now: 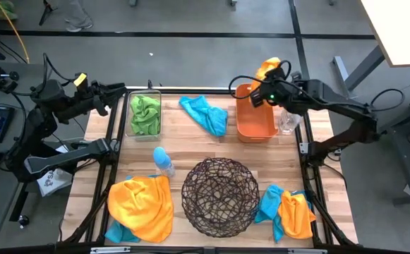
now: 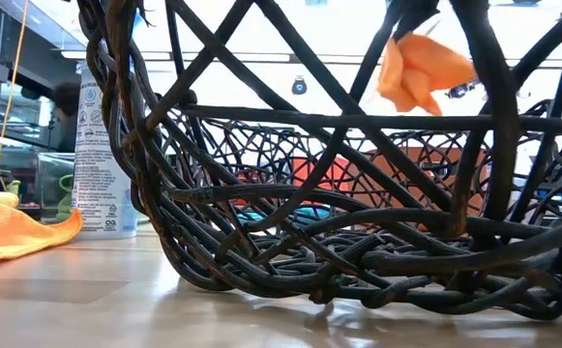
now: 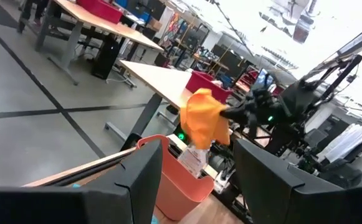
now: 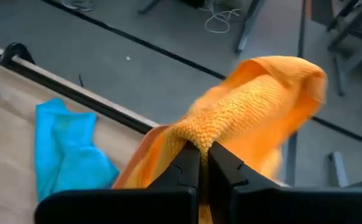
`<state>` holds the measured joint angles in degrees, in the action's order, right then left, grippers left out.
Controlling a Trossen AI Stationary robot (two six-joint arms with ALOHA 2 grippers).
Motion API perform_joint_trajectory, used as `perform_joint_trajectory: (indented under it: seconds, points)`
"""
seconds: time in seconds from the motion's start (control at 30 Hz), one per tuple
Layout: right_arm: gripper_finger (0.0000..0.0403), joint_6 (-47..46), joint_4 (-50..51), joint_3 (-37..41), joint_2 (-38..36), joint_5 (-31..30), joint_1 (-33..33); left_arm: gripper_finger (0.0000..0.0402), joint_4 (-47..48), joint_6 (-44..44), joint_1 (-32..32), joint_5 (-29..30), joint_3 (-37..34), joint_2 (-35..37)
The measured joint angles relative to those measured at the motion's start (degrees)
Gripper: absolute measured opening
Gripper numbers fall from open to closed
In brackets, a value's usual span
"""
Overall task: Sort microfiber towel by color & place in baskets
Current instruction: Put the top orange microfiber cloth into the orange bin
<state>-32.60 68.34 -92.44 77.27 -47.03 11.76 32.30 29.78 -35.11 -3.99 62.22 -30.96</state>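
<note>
My right gripper [image 1: 269, 76] is shut on an orange towel [image 1: 266, 69], held in the air above the far end of the salmon-orange basket [image 1: 254, 121]. The towel also shows in the low view [image 2: 418, 70] and the left wrist view [image 3: 202, 118]. My left gripper [image 1: 123, 90] waits open and empty at the table's far left, beside the clear bin [image 1: 145, 113] with a green towel [image 1: 145, 111] inside. A turquoise towel [image 1: 205, 113] lies on the table between the bin and the basket. The round wire basket [image 1: 220, 196] stands at the near middle. My right gripper pinches a bunched fold of the orange towel [image 4: 196, 138] between its two fingertips [image 4: 223, 163]. The towel is lifted clear and bulges past the fingers, above the salmon-orange basket.
A large orange towel over a turquoise one [image 1: 142, 206] lies at the near left. A turquoise and an orange towel [image 1: 288, 212] lie at the near right. A blue-capped white bottle [image 1: 164, 161] stands left of the wire basket. A clear cup [image 1: 287, 123] stands right of the orange basket.
</note>
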Motion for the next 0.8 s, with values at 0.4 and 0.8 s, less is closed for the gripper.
perform_joint_trajectory:
  seconds: [0.4,0.8]
  points:
    - [0.0000,-4.32,-21.88,33.35,-3.01,12.27,8.01,0.0186,-3.15,1.24,0.00,-0.49,0.00,0.02]
    - [0.0001,-0.07,-23.78,34.33,-3.03,23.17,9.25,0.0186,-3.15,1.53,0.00,-0.57,0.00,0.00]
